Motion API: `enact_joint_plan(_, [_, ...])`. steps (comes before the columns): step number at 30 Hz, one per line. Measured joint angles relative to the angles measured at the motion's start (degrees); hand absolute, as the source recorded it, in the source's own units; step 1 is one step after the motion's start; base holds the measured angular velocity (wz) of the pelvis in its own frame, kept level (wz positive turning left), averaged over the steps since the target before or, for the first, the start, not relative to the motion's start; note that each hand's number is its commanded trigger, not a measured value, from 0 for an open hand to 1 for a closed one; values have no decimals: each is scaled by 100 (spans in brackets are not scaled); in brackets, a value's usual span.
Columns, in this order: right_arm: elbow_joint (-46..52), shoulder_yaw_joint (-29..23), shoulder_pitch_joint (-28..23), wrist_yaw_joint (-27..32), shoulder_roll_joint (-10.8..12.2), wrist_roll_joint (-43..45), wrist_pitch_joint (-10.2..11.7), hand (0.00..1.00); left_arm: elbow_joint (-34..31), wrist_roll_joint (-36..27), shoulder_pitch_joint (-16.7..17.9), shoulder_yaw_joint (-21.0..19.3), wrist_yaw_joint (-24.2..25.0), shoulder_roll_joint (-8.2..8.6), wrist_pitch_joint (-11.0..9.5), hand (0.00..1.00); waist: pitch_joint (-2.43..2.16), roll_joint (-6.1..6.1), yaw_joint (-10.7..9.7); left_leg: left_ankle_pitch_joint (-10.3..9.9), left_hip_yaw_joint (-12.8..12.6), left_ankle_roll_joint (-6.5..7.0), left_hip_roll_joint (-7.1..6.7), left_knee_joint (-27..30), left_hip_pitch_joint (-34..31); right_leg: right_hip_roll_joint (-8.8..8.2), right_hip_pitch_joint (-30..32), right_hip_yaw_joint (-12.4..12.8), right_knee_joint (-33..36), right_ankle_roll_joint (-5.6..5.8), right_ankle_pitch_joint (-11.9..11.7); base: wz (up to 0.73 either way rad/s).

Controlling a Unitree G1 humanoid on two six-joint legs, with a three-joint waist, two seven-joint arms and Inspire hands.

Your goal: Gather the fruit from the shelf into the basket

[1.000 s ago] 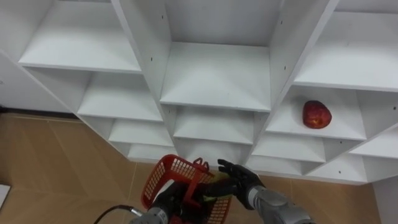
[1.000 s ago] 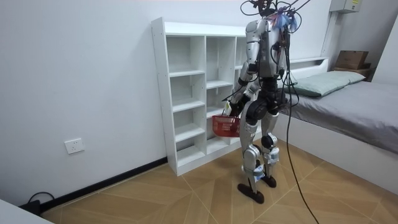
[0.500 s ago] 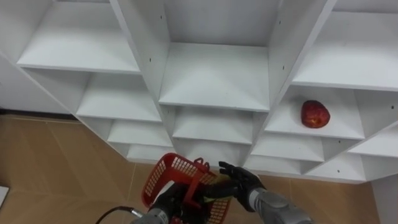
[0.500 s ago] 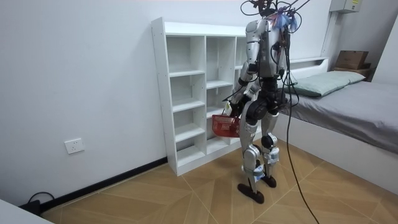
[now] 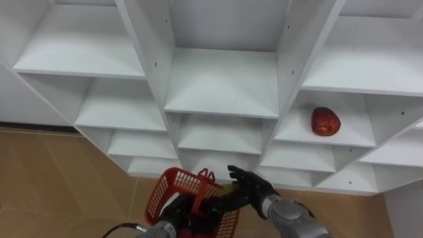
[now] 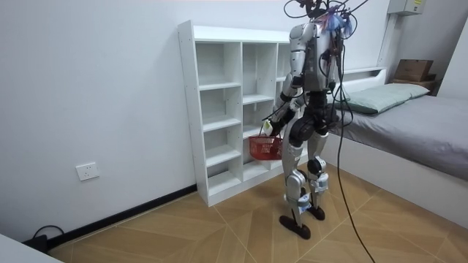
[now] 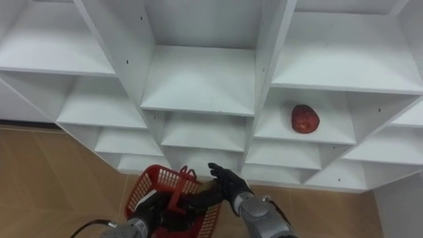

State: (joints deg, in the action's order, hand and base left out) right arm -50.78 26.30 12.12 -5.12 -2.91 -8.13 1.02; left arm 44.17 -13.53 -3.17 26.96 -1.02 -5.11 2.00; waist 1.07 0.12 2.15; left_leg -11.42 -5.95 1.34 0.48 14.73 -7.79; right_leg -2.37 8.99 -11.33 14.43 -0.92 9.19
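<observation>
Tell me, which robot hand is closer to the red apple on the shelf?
Right. The right robot hand is over the red basket, below-left of the red apple; the left robot hand grips the basket handle, farther left.

Head eyes down at closet [image 5: 221, 79]; room camera sidelong.

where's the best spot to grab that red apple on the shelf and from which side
Come in from the compartment's open front; its walls and the shelf above block other ways. The apple is round and sits alone, so wrap the fingers round its widest part. Probably the right hand, open above the basket that the left hand holds.
</observation>
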Motion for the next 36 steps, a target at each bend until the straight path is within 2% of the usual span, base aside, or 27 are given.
enact_joint_plan(3, [417, 0, -230, -7, -154, 483, 49, 0, -12, -272, -4, -34, -4, -51, -119, 100, 0, 0, -23, 0, 8, 0, 3, -1, 1, -8, -6, -3, -11, 0, 0, 0])
enact_joint_plan(7, [728, 6, -363, 23, -203, 906, 68, 0, -35, -479, 1, -24, -9, -56, -119, 100, -2, -3, -27, 0, -9, 0, 3, -5, 5, -8, 2, 17, -9, 0, 0, -1])
enact_joint_plan(12, [1087, 7, -571, 83, -200, 1390, 77, 0, -36, -501, -3, -28, -78, -66, -126, 100, -37, -57, -28, 0, 2, -1, 9, -12, 41, 7, -6, 55, 13, 0, 0, -3])
enact_joint_plan(15, [1215, 5, -654, 85, -194, 1713, 86, 0, -26, -501, -6, -48, -81, -69, -129, 100, -42, -66, -39, 0, -8, 0, 35, -12, 64, -8, -27, 45, 31, 0, 0, 0])
enact_joint_plan(20, [1279, 29, -662, 84, -163, 1824, 87, 0, -21, -501, -6, -167, -82, -50, -130, 100, -34, -107, -37, 0, -12, 0, 46, -8, 77, -20, -33, 44, 58, -4, -2, 0])
enact_joint_plan(26, [1312, 77, -661, 87, -148, 1927, 86, 0, -20, -497, -6, -205, -86, -42, -130, 100, 1, -170, -29, -1, -12, -2, 68, -14, 55, 5, -20, 52, 42, -18, -11, 0])
enact_joint_plan(32, [1382, 132, -671, 259, -162, 1924, 61, 0, -24, -498, -10, -243, -130, 4, -128, 100, 2, -186, -29, -2, -12, -4, 66, -34, 26, 36, 13, 56, 17, -18, -11, 0])
enact_joint_plan(36, [1504, 115, -711, 441, -189, 1913, 56, 0, -33, -501, -70, -436, -231, 83, -128, 100, -2, -193, -32, -2, -10, -4, 64, -35, 43, 35, -4, 56, -1, -18, -11, 0])
